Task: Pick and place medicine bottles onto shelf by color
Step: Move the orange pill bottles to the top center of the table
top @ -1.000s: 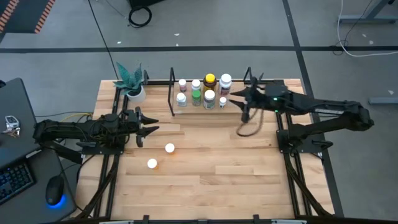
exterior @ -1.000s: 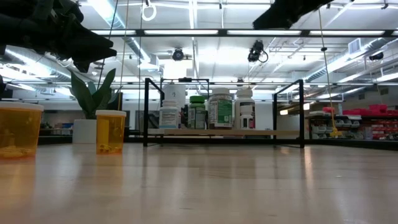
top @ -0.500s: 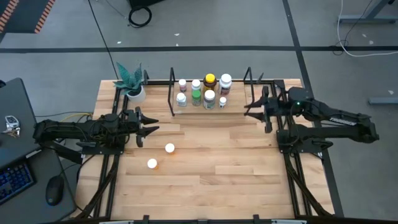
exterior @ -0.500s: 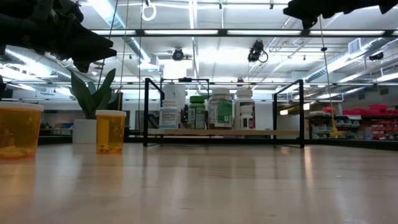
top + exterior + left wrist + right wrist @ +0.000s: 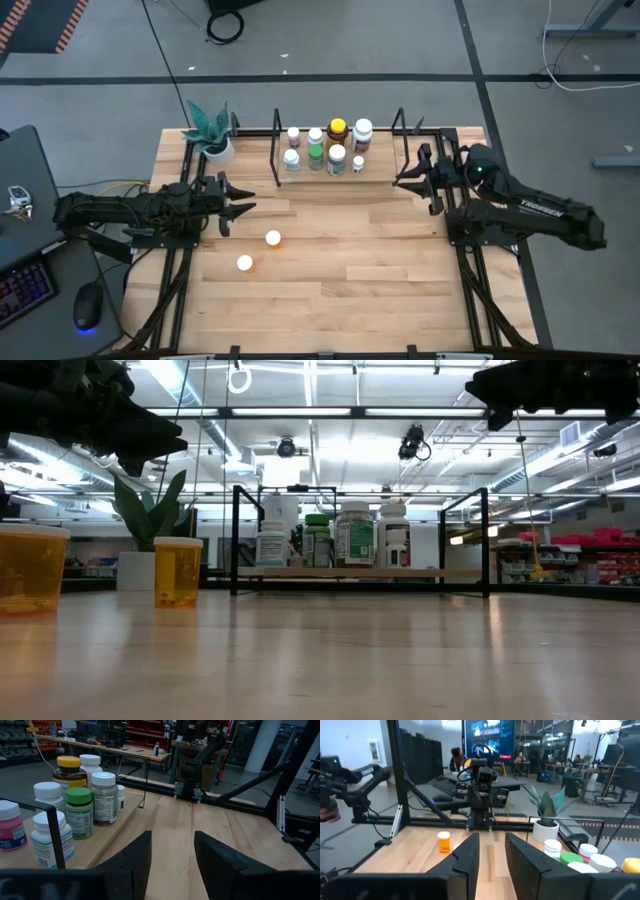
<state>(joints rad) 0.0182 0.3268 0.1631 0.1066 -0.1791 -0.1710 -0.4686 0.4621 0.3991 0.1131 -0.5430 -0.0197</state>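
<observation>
**Two orange bottles left to shelve**

Lining up the next pick, I judge the job is to fetch one of the two orange bottles on the open table, the nearer one [image 5: 272,238] or the one beyond it [image 5: 244,263]. Both stand upright, well apart from the shelf [image 5: 380,172].

The left gripper [image 5: 238,201] hangs near them, fingers parted with nothing between. The right gripper [image 5: 408,178] sits by the shelf's right upright, empty, with only a narrow gap between its fingers.

To do this well, I would use the left arm, drop straight over the cap, close on the body below the cap, and lift clear before crossing to the shelf, so that I don't knock the row already there.

Count: eight bottles on the shelf, including one green-capped bottle [image 5: 79,813], one yellow-capped bottle [image 5: 68,769] and one pink bottle [image 5: 10,826]; two orange ones on the table; one potted plant [image 5: 210,131].
</observation>
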